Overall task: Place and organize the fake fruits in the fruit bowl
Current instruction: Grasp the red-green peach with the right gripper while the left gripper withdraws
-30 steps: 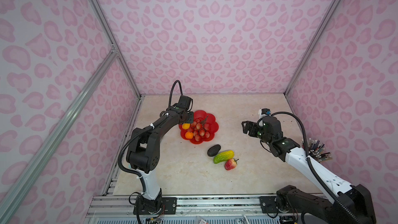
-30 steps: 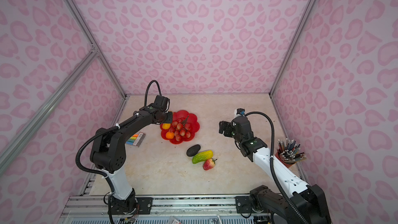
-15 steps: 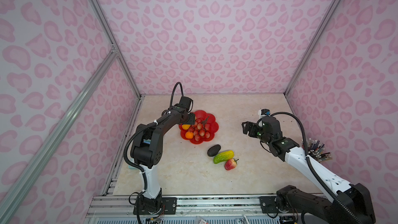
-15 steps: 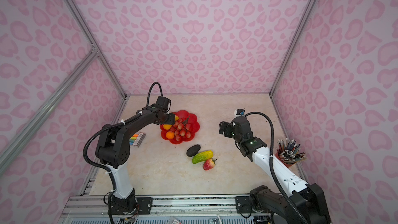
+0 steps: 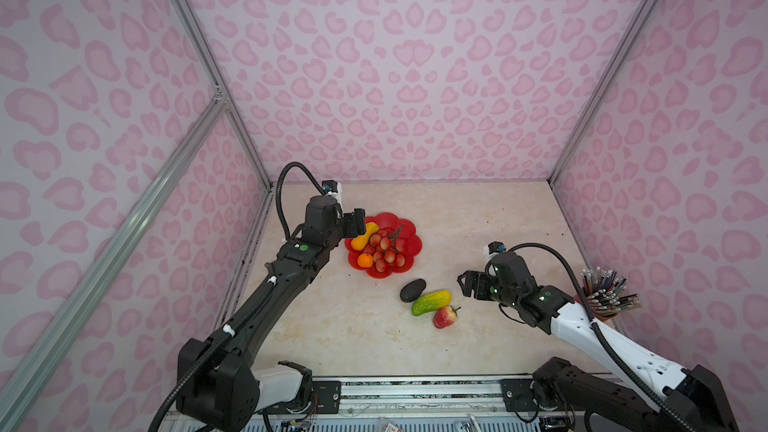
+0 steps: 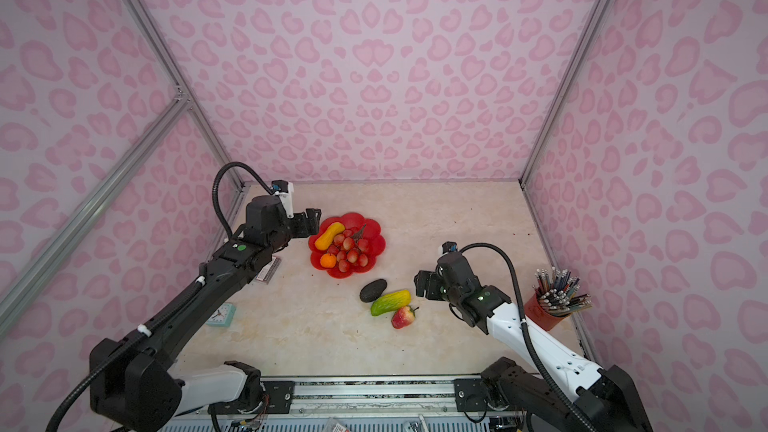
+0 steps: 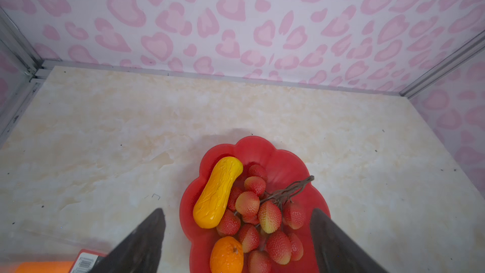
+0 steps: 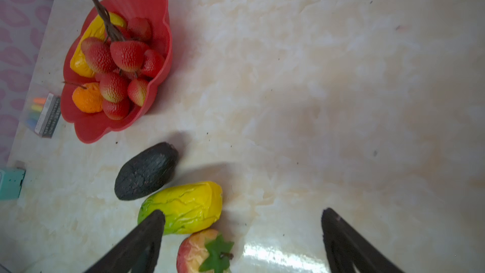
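Your left gripper (image 7: 237, 211) and right gripper (image 8: 242, 211) both stand apart, empty. The avocado (image 8: 147, 172) looks light, rigid, slippery; pinch across its middle.

Booth is closed in on 3 sides by walls (image 5: 407, 76) w/ pink heart-blotch print. Alu. struts (image 5: 199, 51) are set at 10 & 2 o'clock corners. Cream marbled tabletop (image 5: 478, 222) is softly lit.

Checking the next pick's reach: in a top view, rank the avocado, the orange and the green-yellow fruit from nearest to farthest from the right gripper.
1. green-yellow fruit: on the table, just left of the right gripper.
2. avocado: on the table, just past that fruit, toward the bowl.
3. orange: in the bowl, at its near-left edge.
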